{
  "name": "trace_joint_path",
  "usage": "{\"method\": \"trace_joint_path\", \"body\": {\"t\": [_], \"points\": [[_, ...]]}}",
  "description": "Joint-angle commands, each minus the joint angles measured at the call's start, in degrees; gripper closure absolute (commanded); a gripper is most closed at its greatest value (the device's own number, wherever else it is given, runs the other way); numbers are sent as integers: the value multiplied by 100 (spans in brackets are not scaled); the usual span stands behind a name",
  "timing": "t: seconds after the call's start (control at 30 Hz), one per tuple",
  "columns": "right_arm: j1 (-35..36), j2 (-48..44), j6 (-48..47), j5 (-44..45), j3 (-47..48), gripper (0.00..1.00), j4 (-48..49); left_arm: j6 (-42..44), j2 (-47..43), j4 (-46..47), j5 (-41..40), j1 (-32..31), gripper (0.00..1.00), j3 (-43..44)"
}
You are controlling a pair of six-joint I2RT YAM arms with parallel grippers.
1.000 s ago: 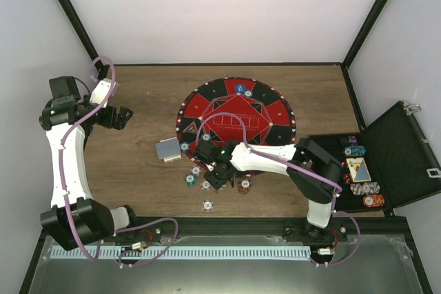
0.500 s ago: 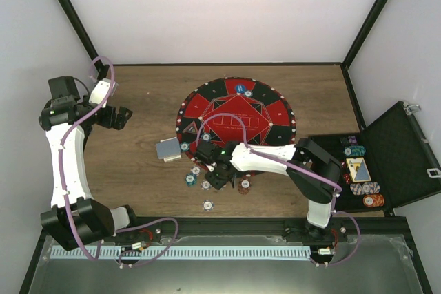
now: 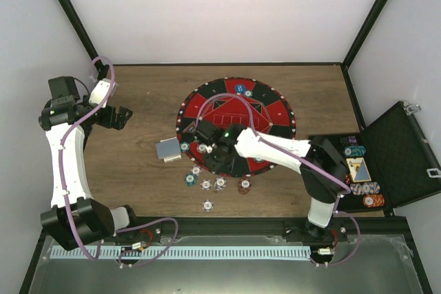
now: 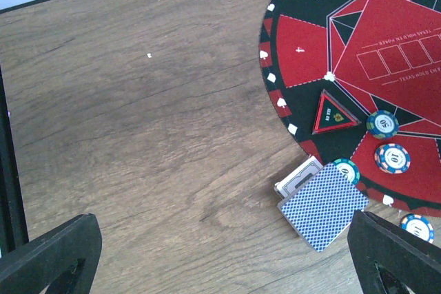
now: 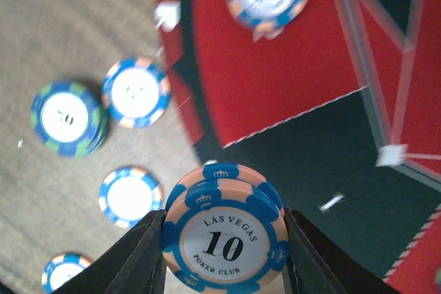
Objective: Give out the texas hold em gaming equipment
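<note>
My right pincer [image 5: 224, 249] is closed part-way on two stacked blue-striped "Las Vegas 10" poker chips [image 5: 224, 235], held over the red-and-black mat's [image 5: 289, 87] edge. Loose chips [image 5: 135, 92] lie on the desk [image 5: 62, 18] beside it. My left pincer [image 4: 220, 259] gapes wide and holds nothing.

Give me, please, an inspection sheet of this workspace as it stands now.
Surface: wooden table, with a round red-and-black mat lying on it.
Job's things: two stacked chips marked 10 in the right gripper; loose chips on the wood by the mat's near edge; card deck at the mat's left edge; blue button disc on the mat's far side.
Clutter: white speck on the wood.
Grippers: left gripper open, empty, over wood; right gripper closed on the chips, above the mat's edge.
Cables: purple cable along each arm; the right one loops over the mat.
Surroundings: white walls; open black case at right, holding chip stacks.
</note>
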Motion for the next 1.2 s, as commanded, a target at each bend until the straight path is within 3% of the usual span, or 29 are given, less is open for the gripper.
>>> {"method": "trace_joint_path", "body": {"t": [0.0,0.23,0.47,0.8,1.17], "points": [[-785,3,-217,334,737,75,-82,85,-21,9,122,35,0,-7],[-2294,1317,-500,484,2677,76,144,-69,78,49,289,35,0,-3],[-3029,3742,-689,393,5747,78,-407,-150,230,120,503,43,0,-65],[-3257,4342,-556,-4,5342,78,356,-166,467,240,536,42,0,-4],[-3261,4529,-658,358,5240,77,504,-156,461,234,522,44,0,-13]]}}
